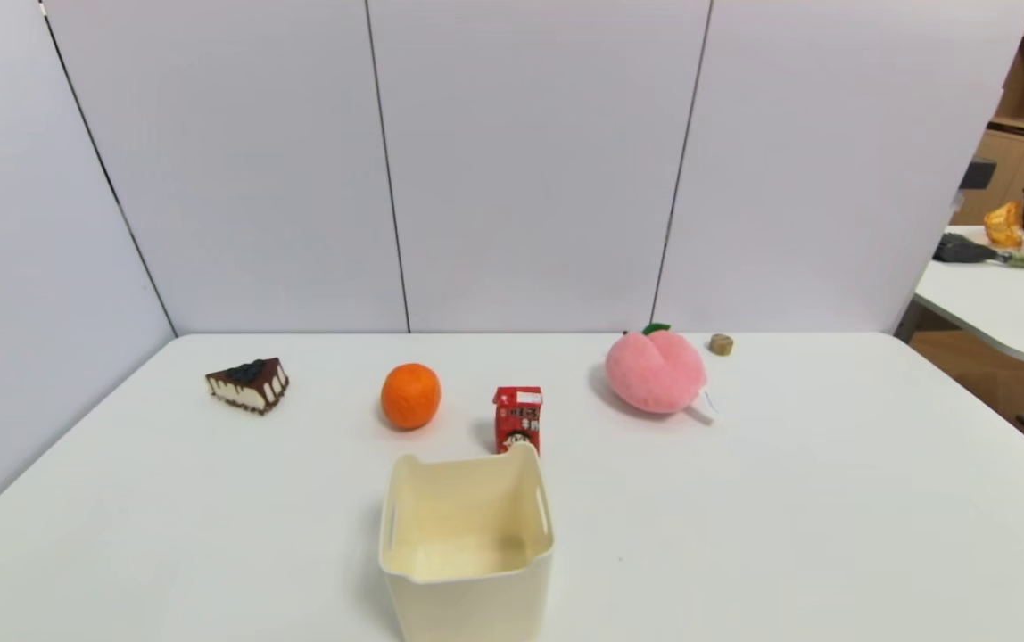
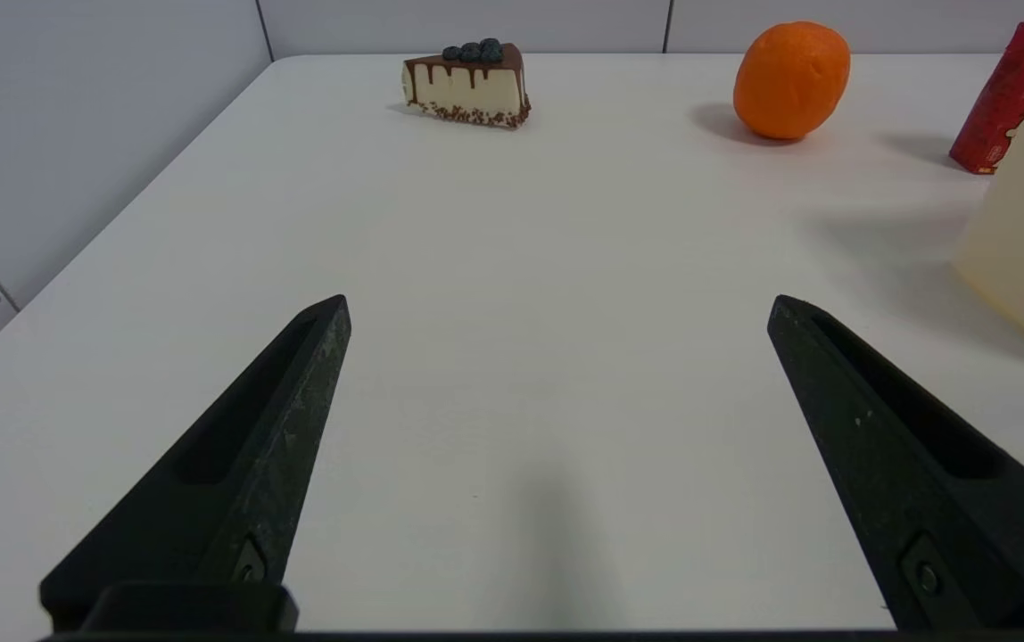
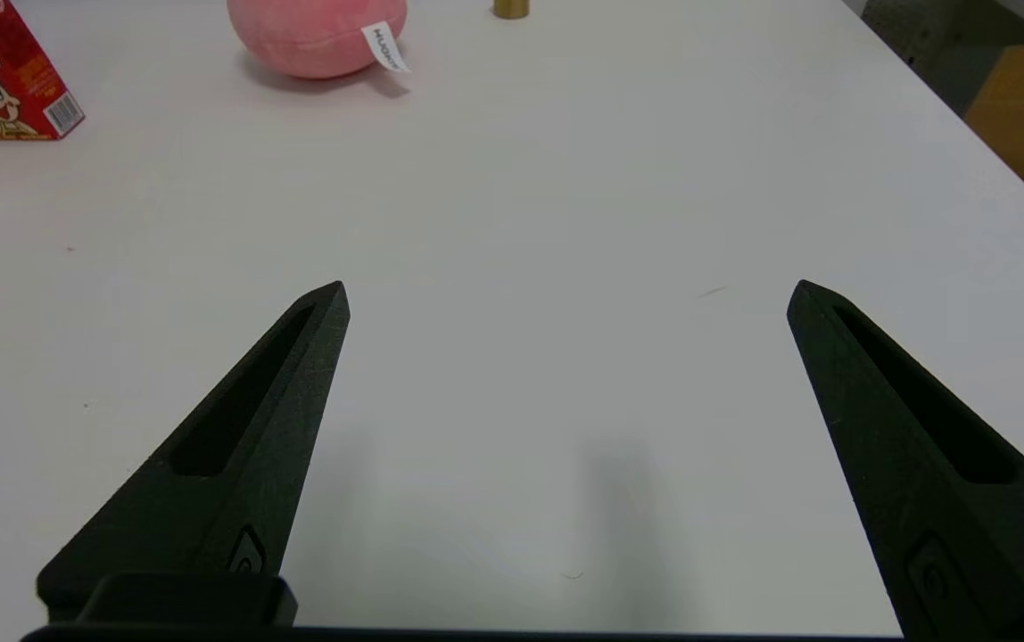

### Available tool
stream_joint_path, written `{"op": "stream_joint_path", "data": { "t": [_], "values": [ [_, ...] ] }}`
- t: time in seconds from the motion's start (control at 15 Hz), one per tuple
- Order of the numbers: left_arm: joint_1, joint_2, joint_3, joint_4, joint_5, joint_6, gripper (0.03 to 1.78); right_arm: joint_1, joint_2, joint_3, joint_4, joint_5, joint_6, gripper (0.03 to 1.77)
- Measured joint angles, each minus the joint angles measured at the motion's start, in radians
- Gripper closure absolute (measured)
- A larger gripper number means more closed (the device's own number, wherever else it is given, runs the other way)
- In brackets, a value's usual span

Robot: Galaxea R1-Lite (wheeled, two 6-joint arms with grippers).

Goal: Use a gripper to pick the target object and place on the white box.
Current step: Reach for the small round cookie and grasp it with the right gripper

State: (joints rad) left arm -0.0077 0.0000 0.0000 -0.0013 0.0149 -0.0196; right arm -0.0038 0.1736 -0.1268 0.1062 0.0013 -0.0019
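Moving right claw (image 3: 570,285): spread wide, nothing between its fingers; above the near desk (image 1: 744,535), roughly 3 to 4 o'clock of the box by my guess. Probably wide so it can straddle the cork without re-opening.
Clock used: centred on the box, 12 toward the wall panels.
Cork-like piece (image 1: 721,344): target; on the desk near the far edge, 1 to 2 o'clock, standing free. Not held. Far-right spot likely makes it the right arm's job.
White box (image 1: 476,611): clock centre, upright at the near side, mouth up; near and central probably so either arm can drop things in.
Pink plush peach (image 1: 655,373): 1 o'clock, near the cork on its 8 o'clock side, a gap between. Likely there as distractor; could get nudged by a wide claw.
Red carton (image 1: 517,419): 12 to 1 o'clock, upright, just behind the box; low carry might clip it.
Orange (image 1: 410,396): 11 o'clock, not in the way.
Cake slice (image 1: 247,385): 10 o'clock, same.
Left claw (image 2: 557,303): parked over the near desk, 8 to 9 o'clock by my guess, wide apart, holding nothing.
Next: right claw out toward 1 o'clock, down, pinch small.
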Motion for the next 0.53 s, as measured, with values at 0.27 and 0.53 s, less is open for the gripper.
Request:
{"op": "stream_joint_path", "data": {
  "t": [0.27, 0.53],
  "values": [
    [0.000, 0.000, 0.000, 0.000, 0.000, 0.000, 0.12, 0.000, 0.194, -0.156, 0.011, -0.001, 0.004, 0.10],
    [0.000, 0.000, 0.000, 0.000, 0.000, 0.001, 0.12, -0.019, 0.529, -0.339, 0.013, 0.004, 0.004, 0.10]
  ]
}}
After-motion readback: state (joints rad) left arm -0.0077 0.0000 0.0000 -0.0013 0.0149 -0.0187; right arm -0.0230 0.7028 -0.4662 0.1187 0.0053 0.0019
